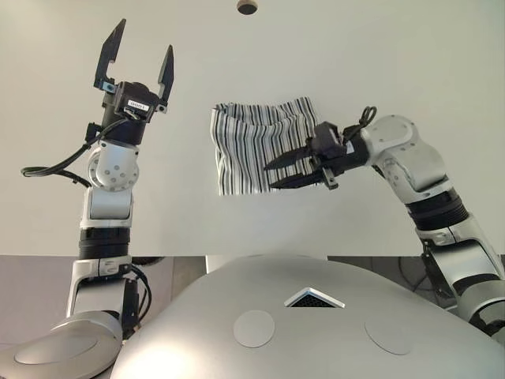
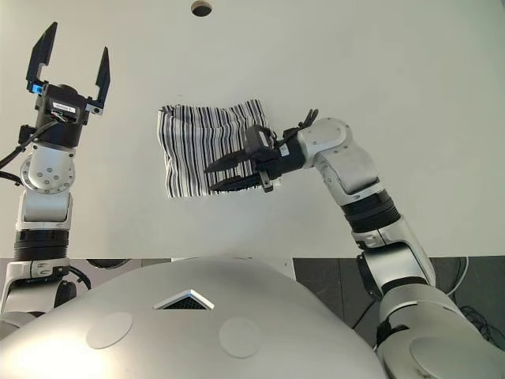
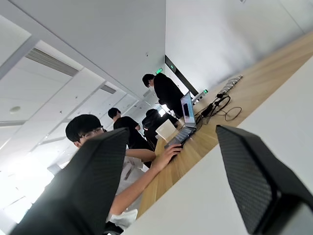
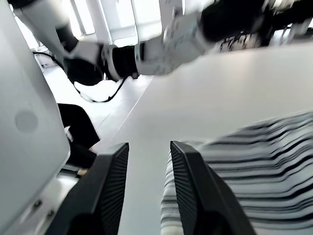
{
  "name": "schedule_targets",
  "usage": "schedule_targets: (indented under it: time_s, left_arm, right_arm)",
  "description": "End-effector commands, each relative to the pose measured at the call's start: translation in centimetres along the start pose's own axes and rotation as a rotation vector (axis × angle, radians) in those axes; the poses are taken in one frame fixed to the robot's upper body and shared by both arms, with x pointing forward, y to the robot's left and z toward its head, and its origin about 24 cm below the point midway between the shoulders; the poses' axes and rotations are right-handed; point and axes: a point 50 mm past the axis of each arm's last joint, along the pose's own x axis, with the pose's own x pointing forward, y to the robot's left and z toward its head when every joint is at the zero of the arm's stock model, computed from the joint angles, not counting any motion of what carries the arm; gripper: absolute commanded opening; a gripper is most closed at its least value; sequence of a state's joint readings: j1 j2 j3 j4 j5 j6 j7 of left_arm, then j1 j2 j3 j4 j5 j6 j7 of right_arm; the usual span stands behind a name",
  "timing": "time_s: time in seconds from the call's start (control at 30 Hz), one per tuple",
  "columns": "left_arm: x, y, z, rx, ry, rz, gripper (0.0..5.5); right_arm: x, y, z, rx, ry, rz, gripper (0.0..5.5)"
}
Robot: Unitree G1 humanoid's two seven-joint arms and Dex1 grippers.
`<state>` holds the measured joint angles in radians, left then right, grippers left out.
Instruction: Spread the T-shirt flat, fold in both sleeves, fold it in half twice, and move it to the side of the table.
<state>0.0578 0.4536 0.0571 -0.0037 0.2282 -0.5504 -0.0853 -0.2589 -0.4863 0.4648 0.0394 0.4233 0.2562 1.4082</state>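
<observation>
We hold the left end effector (image 1: 144, 36) raised, fingers apart, well left of the folded striped T-shirt (image 1: 252, 146) on the bench (image 1: 410, 63). Our right end effector (image 1: 270, 177), fingers parted, points left over its near-right corner, so we judge it nearer.

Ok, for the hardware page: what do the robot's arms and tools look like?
The left arm and right arm are silver-grey rounded shells with black ribbed bands. The left tool and right tool are black, each with two long tapering fingers, textured inside. A white label sits on the left tool's base. Black cables loop beside both wrists.
</observation>
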Motion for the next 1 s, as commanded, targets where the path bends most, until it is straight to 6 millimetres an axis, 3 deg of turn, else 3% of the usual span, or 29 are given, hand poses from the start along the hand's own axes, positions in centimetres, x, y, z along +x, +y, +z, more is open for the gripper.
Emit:
schedule_targets:
  time_s: [0.03, 0.17, 0.27, 0.37, 0.43, 0.53, 0.6, 0.7, 0.77, 0.8, 0.87, 1.0]
  left_arm:
    - [0.0, 0.0, 0.6, 0.008, -0.025, -0.007, 3.29]
    - [-0.2, -0.4, 0.7, 0.010, -0.033, -0.023, 3.29]
    - [-0.5, -0.4, 0.9, 0.012, -0.035, -0.027, 3.29]
    - [-0.7, -0.5, 1.1, 0.013, -0.031, -0.030, 3.29]
    - [-0.8, -0.6, 1.2, 0.018, -0.030, -0.036, 3.29]
    - [-0.9, -0.5, 1.4, 0.024, -0.027, -0.031, 3.29]
    - [-1.1, -0.4, 1.4, 0.026, -0.022, -0.020, 3.29]
    - [-1.3, -0.6, 1.4, 0.019, -0.010, 0.007, 3.29]
    - [-1.2, -1.0, 1.5, 0.017, -0.017, 0.009, 3.29]
    - [-1.2, -1.2, 1.5, 0.019, -0.022, 0.006, 3.29]
    - [-0.9, -1.4, 1.6, 0.025, -0.029, 0.010, 3.29]
    - [-1.1, -1.4, 1.7, 0.038, -0.028, 0.033, 3.29]
  right_arm:
    - [1.0, -4.0, -0.1, 0.007, 0.066, -0.111, 1.60]
    - [2.5, -6.5, -0.6, -0.007, 0.101, -0.187, 1.60]
    - [2.1, -7.3, -2.1, -0.006, 0.170, -0.242, 1.60]
    - [1.2, -6.9, -5.4, -0.043, 0.371, -0.275, 1.60]
    - [-0.1, -5.7, -7.9, -0.060, 0.519, -0.235, 1.60]
    - [-3.5, -4.7, -9.9, -0.030, 0.638, -0.292, 1.60]
    - [-7.1, -5.2, -9.8, -0.003, 0.648, -0.503, 1.60]
    - [-14.8, -5.6, -8.4, 0.035, 0.647, -1.047, 1.60]
    - [-19.3, -4.4, -8.1, 0.092, 0.654, -1.371, 1.60]
    - [-20.6, -3.7, -8.2, 0.111, 0.665, -1.470, 1.60]
    - [-22.3, -2.5, -8.8, 0.138, 0.712, -1.615, 1.60]
    - [-22.2, -2.2, -9.6, 0.165, 0.737, -1.734, 1.60]
